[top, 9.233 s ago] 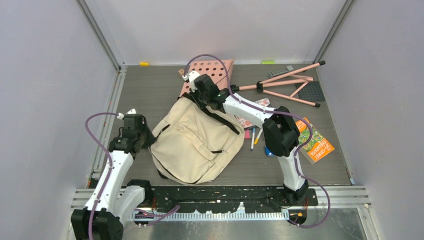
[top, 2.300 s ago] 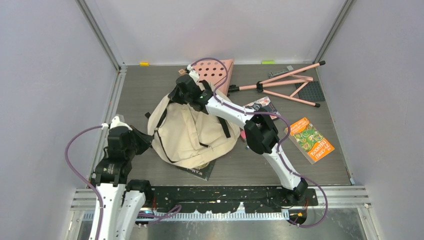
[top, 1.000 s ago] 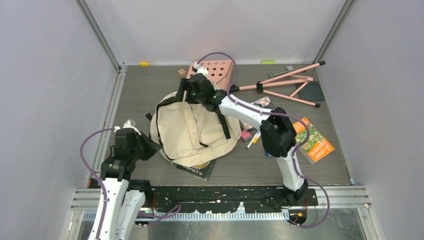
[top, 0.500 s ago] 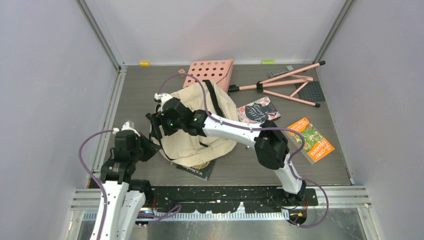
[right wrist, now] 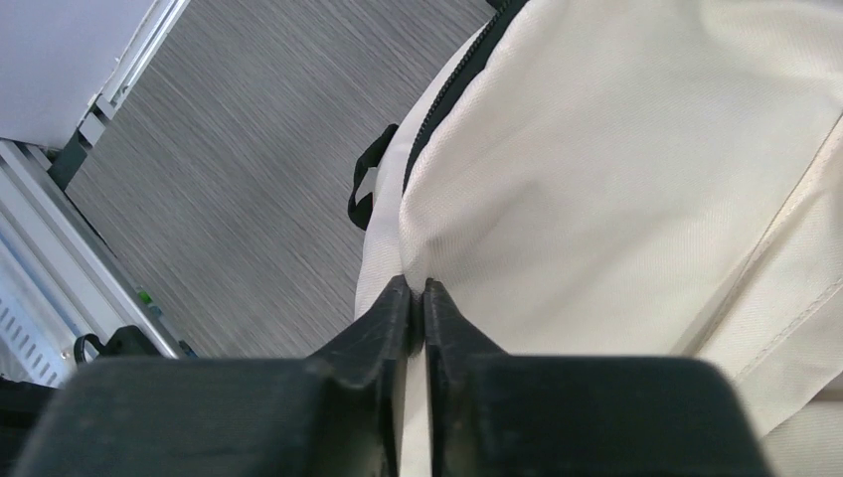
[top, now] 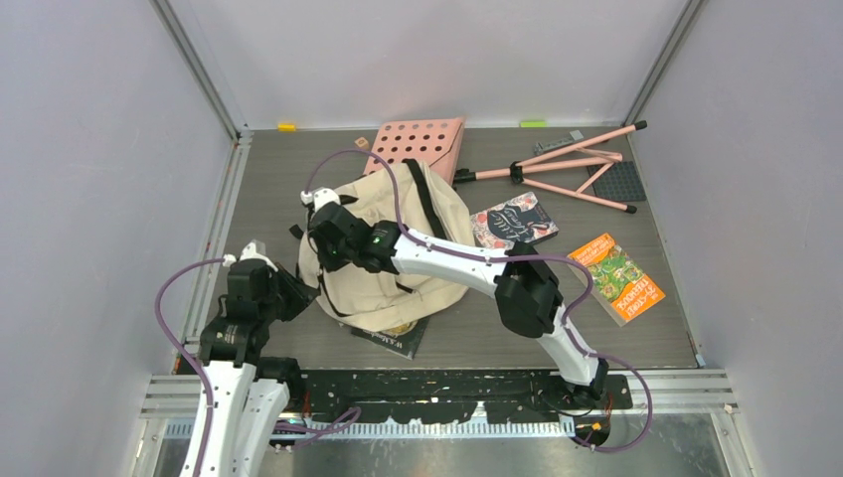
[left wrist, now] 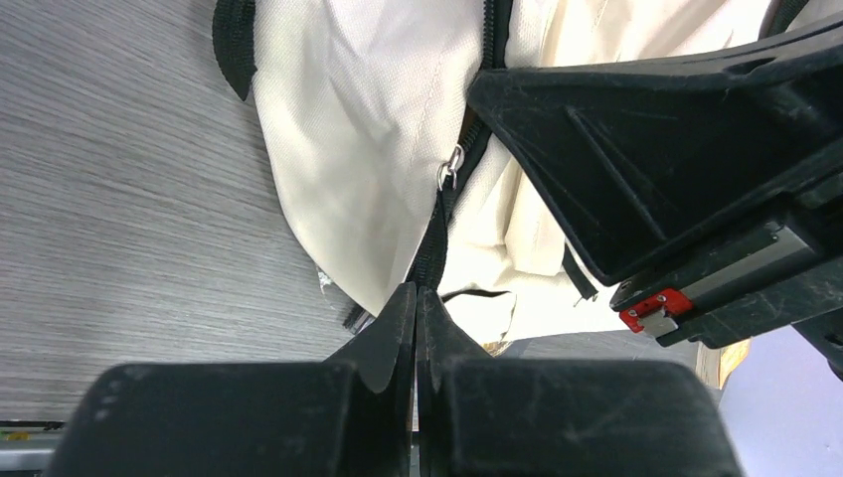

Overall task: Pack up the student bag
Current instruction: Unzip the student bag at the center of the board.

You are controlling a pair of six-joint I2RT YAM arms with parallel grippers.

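Note:
The student bag (top: pixel 422 214), cream fabric with black straps and zipper trim, lies slumped in the middle of the table. My right gripper (top: pixel 320 238) reaches across it to its left side. In the right wrist view the gripper (right wrist: pixel 418 288) is shut on a fold of the cream fabric (right wrist: pixel 616 189) beside the black zipper line. My left gripper (top: pixel 301 295) is at the bag's near left edge. In the left wrist view it (left wrist: pixel 416 293) is shut on the black zipper trim (left wrist: pixel 437 234), just below the metal zipper pull (left wrist: pixel 452 171). The right gripper's black body (left wrist: pixel 676 149) fills the upper right.
A pink perforated board (top: pixel 422 142) leans behind the bag. A pink folding stand (top: pixel 567 164) and a black pad (top: pixel 618 181) lie at the back right. A dark book (top: pixel 512 221) and an orange book (top: pixel 618 278) lie right of the bag. Another black book (top: pixel 393 340) pokes out under it.
My right gripper swung from the bag's far top edge to its left side and closed on the fabric. The left gripper has stayed shut and moved a little toward the front and up.

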